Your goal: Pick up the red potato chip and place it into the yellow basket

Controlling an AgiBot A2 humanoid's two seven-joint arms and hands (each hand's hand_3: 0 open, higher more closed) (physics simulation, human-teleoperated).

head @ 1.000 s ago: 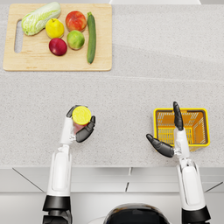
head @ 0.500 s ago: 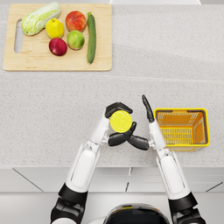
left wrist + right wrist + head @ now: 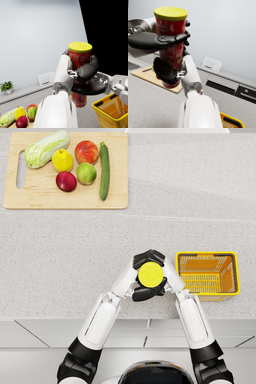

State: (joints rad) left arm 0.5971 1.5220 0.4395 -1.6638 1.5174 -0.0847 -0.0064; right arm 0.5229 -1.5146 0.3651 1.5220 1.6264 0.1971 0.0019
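Observation:
The red potato chip can (image 3: 150, 274), with a yellow lid, stands upright in the air just left of the yellow basket (image 3: 206, 254). Both hands are around it. My left hand (image 3: 142, 260) grips it from the left and far side. My right hand (image 3: 161, 288) wraps its lower part from the right. In the left wrist view the can (image 3: 80, 60) shows with the right hand (image 3: 86, 72) across its front and the basket (image 3: 110, 110) below. In the right wrist view the left hand (image 3: 160, 41) crosses the can (image 3: 170, 27) above my right hand (image 3: 165, 71).
A wooden cutting board (image 3: 65, 200) lies at the far left of the counter. It carries a cabbage (image 3: 47, 148), a pear, a peach, an apple, a lime and a cucumber (image 3: 104, 170). The counter's front edge runs just below my hands.
My left hand carried the can to the right, toward the basket. My right hand left the basket, came in beside the can and closed around it.

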